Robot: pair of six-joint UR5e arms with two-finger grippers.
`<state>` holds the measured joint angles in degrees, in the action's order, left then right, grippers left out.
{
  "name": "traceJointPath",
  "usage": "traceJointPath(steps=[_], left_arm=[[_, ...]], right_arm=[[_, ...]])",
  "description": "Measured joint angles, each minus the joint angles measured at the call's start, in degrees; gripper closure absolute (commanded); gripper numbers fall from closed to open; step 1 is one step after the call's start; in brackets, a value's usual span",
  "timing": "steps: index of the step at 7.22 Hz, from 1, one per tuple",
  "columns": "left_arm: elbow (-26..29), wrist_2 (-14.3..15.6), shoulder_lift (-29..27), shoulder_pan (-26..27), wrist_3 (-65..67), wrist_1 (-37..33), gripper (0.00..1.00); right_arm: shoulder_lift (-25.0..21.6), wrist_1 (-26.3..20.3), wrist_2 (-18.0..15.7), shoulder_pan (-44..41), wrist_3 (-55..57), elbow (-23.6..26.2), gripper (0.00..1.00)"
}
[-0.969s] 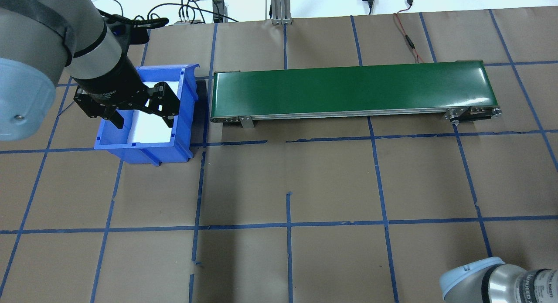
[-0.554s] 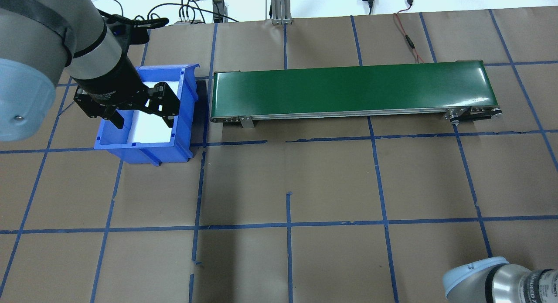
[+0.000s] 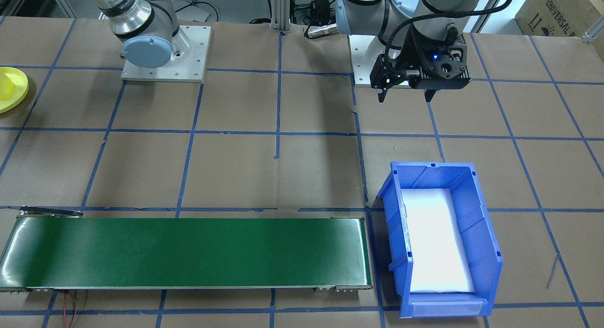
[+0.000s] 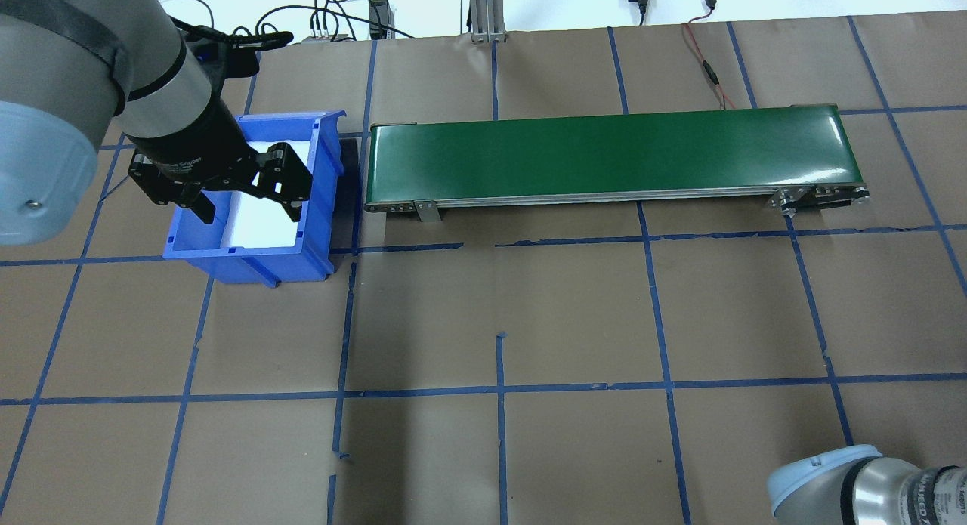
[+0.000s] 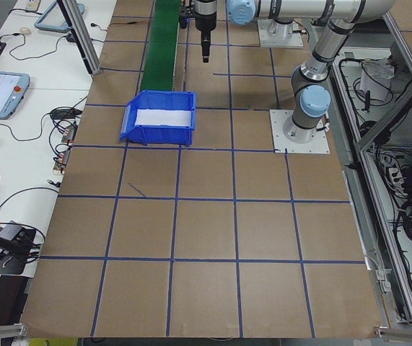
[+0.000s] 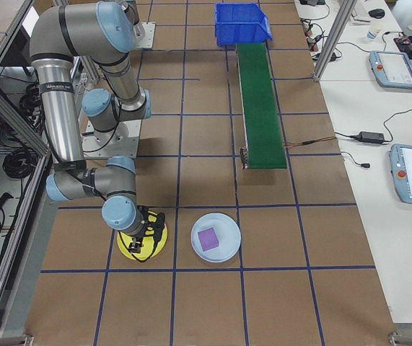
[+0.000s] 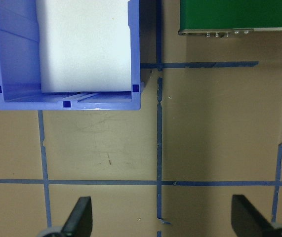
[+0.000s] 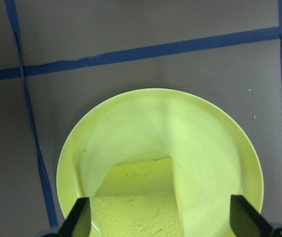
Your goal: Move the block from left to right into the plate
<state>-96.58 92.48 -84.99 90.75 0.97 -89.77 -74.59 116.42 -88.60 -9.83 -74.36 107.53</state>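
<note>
Left gripper (image 4: 245,196) hangs above bare table beside the blue bin (image 4: 321,200), fingers spread wide, nothing between them. Bin holds a white foam liner (image 3: 436,238); green conveyor (image 4: 612,155) sits just beside the bin, at its 3 o'clock in the overhead view.

Right gripper (image 8: 158,217) poised over the yellow plate (image 8: 210,148), fingers apart. Yellow block (image 8: 136,197) rests inside the plate, toward the 6 o'clock side in the wrist view. In the right-side view, a white plate (image 6: 229,223) with a purple block (image 6: 208,239) lies at 3 o'clock of the yellow one.
</note>
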Motion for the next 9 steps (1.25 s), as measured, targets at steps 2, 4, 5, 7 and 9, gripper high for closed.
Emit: traceJointPath(steps=[2, 4, 5, 7, 9], left_arm=[[0.05, 0.00, 0.00, -0.01, 0.03, 0.02, 0.00], [0.01, -0.02, 0.00, -0.01, 0.04, 0.03, 0.00], [0.02, -0.02, 0.00, -0.02, 0.04, 0.04, 0.00], [-0.03, 0.00, 0.00, -0.02, 0.08, 0.04, 0.00], [-0.07, 0.02, 0.00, 0.00, 0.04, 0.02, 0.00]], right_arm=[[-2.75, -7.77, 0.02, -7.06, 2.40, -5.72, 0.00], [-6.83, -17.62, 0.23, -17.11, 9.12, -13.13, 0.00], [-9.58, -20.91, 0.71, -21.93, 14.81, -14.54, 0.00], [-14.83, -25.87, 1.11, -31.79, 30.13, -15.06, 0.01], [-17.94, -28.34, 0.73, -44.07, 44.28, -15.07, 0.01]])
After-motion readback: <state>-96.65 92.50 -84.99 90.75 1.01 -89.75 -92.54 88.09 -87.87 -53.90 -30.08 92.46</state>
